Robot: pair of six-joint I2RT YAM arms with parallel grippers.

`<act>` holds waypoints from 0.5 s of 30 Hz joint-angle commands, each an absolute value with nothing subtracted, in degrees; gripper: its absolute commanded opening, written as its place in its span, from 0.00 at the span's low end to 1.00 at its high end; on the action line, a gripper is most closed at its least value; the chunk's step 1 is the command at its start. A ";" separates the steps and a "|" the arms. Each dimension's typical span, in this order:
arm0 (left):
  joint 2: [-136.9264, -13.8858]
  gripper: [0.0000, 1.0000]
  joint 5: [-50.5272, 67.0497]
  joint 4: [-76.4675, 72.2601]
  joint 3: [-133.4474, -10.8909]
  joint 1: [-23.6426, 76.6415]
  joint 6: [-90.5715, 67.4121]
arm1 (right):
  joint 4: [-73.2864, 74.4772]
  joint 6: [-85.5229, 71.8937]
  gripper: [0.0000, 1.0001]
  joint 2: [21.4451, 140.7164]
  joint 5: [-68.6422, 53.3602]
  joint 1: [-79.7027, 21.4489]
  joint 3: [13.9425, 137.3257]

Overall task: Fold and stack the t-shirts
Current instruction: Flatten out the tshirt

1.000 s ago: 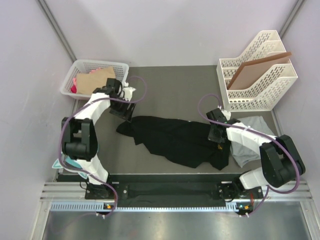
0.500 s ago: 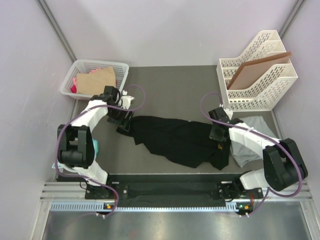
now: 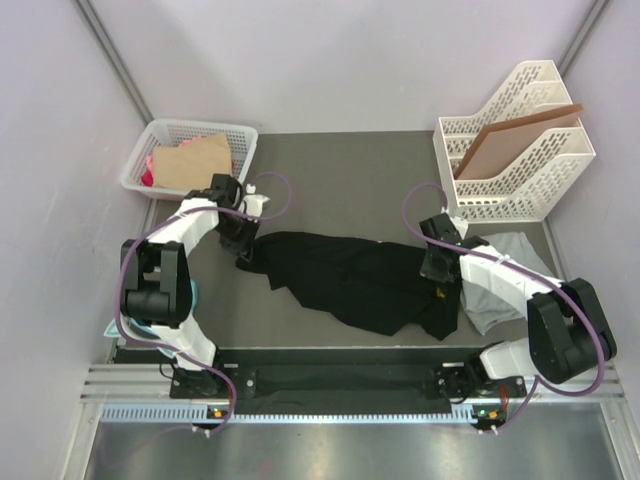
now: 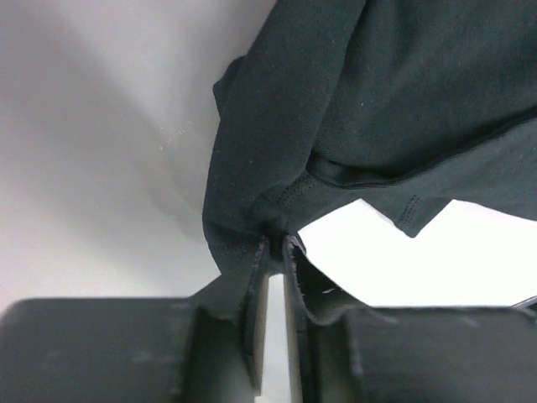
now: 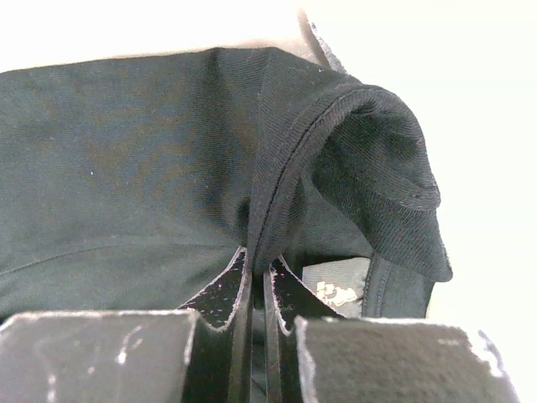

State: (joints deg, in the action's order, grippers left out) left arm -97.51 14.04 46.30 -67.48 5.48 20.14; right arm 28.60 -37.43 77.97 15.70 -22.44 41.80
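The black t-shirt (image 3: 350,280) lies spread and crumpled across the middle of the table. My left gripper (image 3: 243,252) sits at its left end. In the left wrist view that gripper (image 4: 274,245) is shut on a pinch of the black t-shirt (image 4: 352,101) at its hem. My right gripper (image 3: 440,280) is at the shirt's right end. In the right wrist view it (image 5: 258,267) is shut on a raised fold of the black t-shirt (image 5: 126,168), beside a small label (image 5: 336,290). The light grey t-shirt (image 3: 518,247) lies folded under my right arm.
A white basket (image 3: 165,135) holding brown card and pink items stands at the back left. A white file rack (image 3: 500,190) with a brown board (image 3: 515,135) stands at the back right. Something teal (image 3: 192,295) lies by the left arm's base.
My left gripper came from near the basket down to the black t-shirt's left end and closed on it. The right gripper kept its hold and barely moved.
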 commanded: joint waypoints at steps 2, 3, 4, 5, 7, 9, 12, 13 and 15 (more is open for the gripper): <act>-96.25 0.30 13.45 45.53 -69.70 4.75 21.00 | 28.65 -36.30 0.00 76.38 17.40 -21.18 44.56; -95.89 0.37 13.53 45.70 -69.61 4.49 21.27 | 28.74 -36.30 0.00 76.29 17.49 -21.18 44.47; -95.45 0.44 13.54 45.88 -69.61 4.31 21.79 | 28.74 -36.21 0.00 76.20 17.49 -21.09 44.47; -95.01 0.49 13.01 45.88 -69.35 4.22 21.97 | 28.65 -36.12 0.00 76.20 17.49 -21.01 44.47; -94.49 0.62 12.66 45.79 -69.08 3.87 22.23 | 28.65 -36.12 0.00 76.29 17.40 -21.01 44.47; -94.31 0.66 12.48 45.44 -68.73 3.69 22.41 | 28.48 -36.12 0.00 76.38 17.31 -21.00 44.39; -94.92 0.67 11.52 44.30 -67.94 3.52 22.41 | 28.21 -36.12 0.00 76.38 17.05 -20.92 44.12; -95.18 0.68 11.34 44.04 -67.77 3.43 22.33 | 28.21 -36.12 0.00 76.38 17.14 -20.92 44.03; -96.15 0.68 11.51 43.16 -67.24 3.34 22.15 | 28.04 -36.04 0.00 76.20 17.05 -21.00 43.68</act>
State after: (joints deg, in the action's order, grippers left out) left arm -96.99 12.01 46.00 -67.81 3.79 21.37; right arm 28.77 -37.01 77.97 15.68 -22.22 41.80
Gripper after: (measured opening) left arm 0.677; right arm 0.021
